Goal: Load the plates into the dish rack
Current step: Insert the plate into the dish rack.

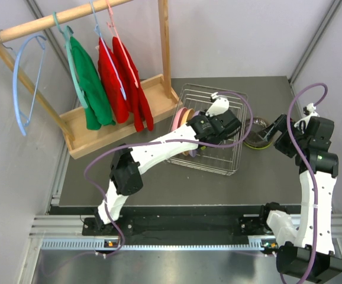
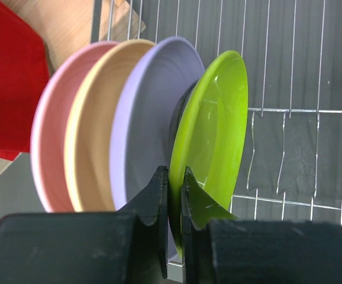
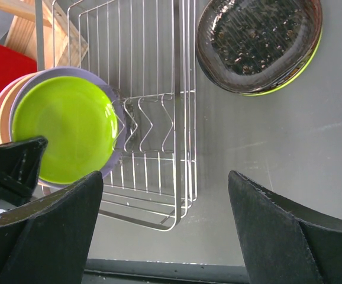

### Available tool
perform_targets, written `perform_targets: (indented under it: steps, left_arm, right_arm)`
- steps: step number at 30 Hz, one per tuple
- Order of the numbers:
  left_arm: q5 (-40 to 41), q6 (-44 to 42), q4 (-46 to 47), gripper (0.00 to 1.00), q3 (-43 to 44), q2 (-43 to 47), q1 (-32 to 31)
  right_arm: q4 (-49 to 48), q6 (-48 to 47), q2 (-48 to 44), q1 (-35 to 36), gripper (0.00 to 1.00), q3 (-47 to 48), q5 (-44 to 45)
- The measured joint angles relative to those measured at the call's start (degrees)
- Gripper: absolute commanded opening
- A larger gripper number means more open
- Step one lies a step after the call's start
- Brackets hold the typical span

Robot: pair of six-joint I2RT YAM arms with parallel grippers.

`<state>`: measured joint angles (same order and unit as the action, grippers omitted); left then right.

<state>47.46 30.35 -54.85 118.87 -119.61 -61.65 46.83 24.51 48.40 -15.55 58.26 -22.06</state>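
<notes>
Now the left hand [image 2: 172, 177] pinches the green plate [image 2: 212, 130], standing in the dish rack [image 2: 289, 109] by the lavender plate [image 2: 147, 118]. Let go crooked, it could tip. The right hand [image 3: 165, 177] is wide open, empty.

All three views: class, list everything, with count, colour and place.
Table: one, dark grey.
Rack: one, silver wire, mid-table.
Racked plates: four upright, pink plate, tan plate, lavender plate, lime plate, rack's left end.
Stacked plates: at least two, dark plate over lime rim, table right of rack.
Stand: one, wooden, back left.
Shirts: three, one green, two red, on stand.
Empty hanger: one, blue, stand's left end.
Left gripper: black, shut on lime plate.
Right gripper: black, open, beside stack.
</notes>
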Motion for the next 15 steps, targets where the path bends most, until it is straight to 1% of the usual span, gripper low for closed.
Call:
perform_targets:
  steps: [3, 4, 5, 6, 7, 10, 13, 14, 15]
  left_arm:
    - [-0.2, 0.2, 0.0, 0.00, 0.1, -0.9, 0.0]
    - [-0.3, 0.3, 0.0, 0.02, 0.1, -1.2, 0.0]
    - [-0.4, 0.5, -0.1, 0.12, 0.1, -1.4, 0.0]
    - [-0.7, 0.8, -0.1, 0.16, 0.1, -1.7, 0.0]
    - [-1.3, 1.0, 0.0, 0.17, 0.1, -1.9, 0.0]
    - [-4.9, 1.3, 0.2, 0.26, 0.0, -2.2, 0.6]
    - [-7.5, 1.2, 1.4, 0.32, -0.1, -2.1, 1.0]
    - [-8.2, 1.2, 1.7, 0.39, -0.2, -2.1, 1.1]
    - [-8.8, 1.1, 1.9, 0.42, -0.3, -2.1, 1.2]
  right_arm:
    - [0.0, 0.0, 0.0, 0.0, 0.86, 0.0, 0.6]
    - [0.0, 0.0, 0.0, 0.0, 0.86, -0.1, 0.9]
    - [0.0, 0.1, 0.0, 0.0, 0.86, -0.1, 1.1]
    - [0.0, 0.1, 0.0, 0.0, 0.86, -0.1, 1.3]
    - [-0.1, 0.1, 0.0, 0.0, 0.86, -0.1, 1.5]
    - [-0.5, 0.2, 0.0, -0.4, 0.86, -0.6, 2.7]
    - [-1.7, 1.0, 1.4, -3.0, 0.86, -2.2, 2.6]
    - [-2.2, 1.2, 2.3, -3.8, 0.86, -2.8, 2.5]
    - [-2.7, 1.7, 3.6, -4.6, 0.87, -3.3, 2.4]
